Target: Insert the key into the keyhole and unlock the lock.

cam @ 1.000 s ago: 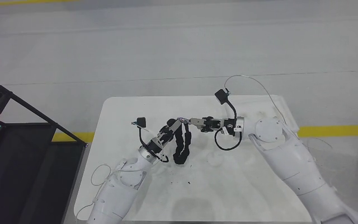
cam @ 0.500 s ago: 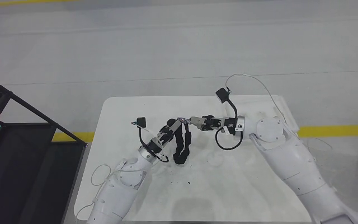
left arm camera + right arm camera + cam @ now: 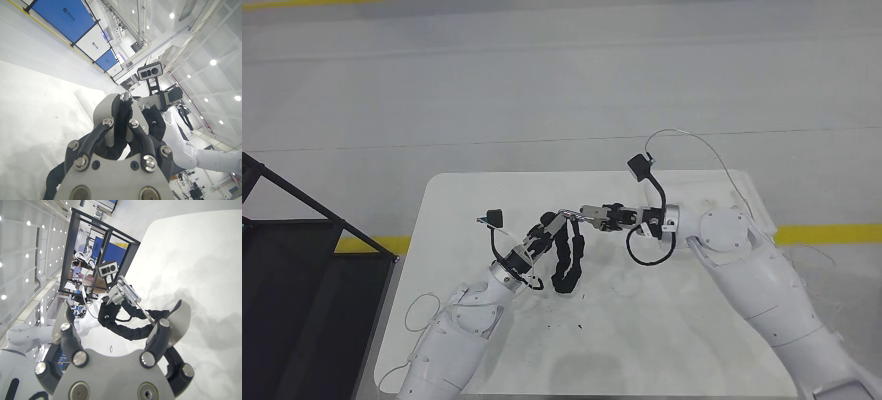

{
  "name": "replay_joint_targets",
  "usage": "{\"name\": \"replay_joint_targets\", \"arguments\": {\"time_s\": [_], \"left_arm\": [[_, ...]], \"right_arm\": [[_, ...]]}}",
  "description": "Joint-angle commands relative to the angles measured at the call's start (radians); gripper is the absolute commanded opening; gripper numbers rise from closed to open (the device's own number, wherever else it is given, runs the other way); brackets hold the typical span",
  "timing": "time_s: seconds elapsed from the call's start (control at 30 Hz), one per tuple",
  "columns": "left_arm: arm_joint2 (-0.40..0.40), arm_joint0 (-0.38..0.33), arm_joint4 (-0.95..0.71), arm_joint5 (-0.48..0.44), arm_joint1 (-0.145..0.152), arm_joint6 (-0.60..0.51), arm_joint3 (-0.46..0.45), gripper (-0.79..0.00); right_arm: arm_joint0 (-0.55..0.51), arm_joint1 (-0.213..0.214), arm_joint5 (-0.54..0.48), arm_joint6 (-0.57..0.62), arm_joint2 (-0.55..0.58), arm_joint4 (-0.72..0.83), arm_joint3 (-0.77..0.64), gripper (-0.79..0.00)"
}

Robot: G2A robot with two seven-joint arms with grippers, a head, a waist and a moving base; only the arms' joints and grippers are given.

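The lock is a black sleeved cable (image 3: 567,265) ending in a silver cylinder (image 3: 128,292). My left gripper (image 3: 554,222) is shut on the cable just behind that cylinder and holds it above the table; the cylinder's tip (image 3: 125,95) shows past its fingers (image 3: 105,106). A silver key (image 3: 144,311) sticks out of the cylinder's end face. My right gripper (image 3: 122,308) stands open around the key, with the key's head close to one finger (image 3: 177,311). From above, the right gripper (image 3: 587,213) meets the lock from the right.
The white table (image 3: 692,330) has bare room to the right and front of the hanging cable. A black metal frame (image 3: 282,290) stands off the table's left side. A few dark specks (image 3: 580,326) lie near the front.
The right wrist has shifted very slightly. The left arm and the lock stay where they were.
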Motion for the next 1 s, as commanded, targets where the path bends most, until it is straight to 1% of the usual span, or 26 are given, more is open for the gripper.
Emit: {"name": "replay_joint_targets", "arguments": {"time_s": [0.0, 0.4, 0.97], "left_arm": [[0.0, 0.0, 0.0, 0.0, 0.0, 0.0, 0.0, -0.785], [0.0, 0.0, 0.0, 0.0, 0.0, 0.0, 0.0, -0.785], [0.0, 0.0, 0.0, 0.0, 0.0, 0.0, 0.0, -0.785]], "right_arm": [[0.003, -0.002, 0.001, -0.001, -0.004, -0.002, 0.002, 0.0], [0.019, -0.015, -0.007, -0.007, -0.021, -0.009, 0.013, 0.0], [0.003, -0.014, -0.007, -0.01, 0.001, -0.032, -0.024, 0.0]]}}
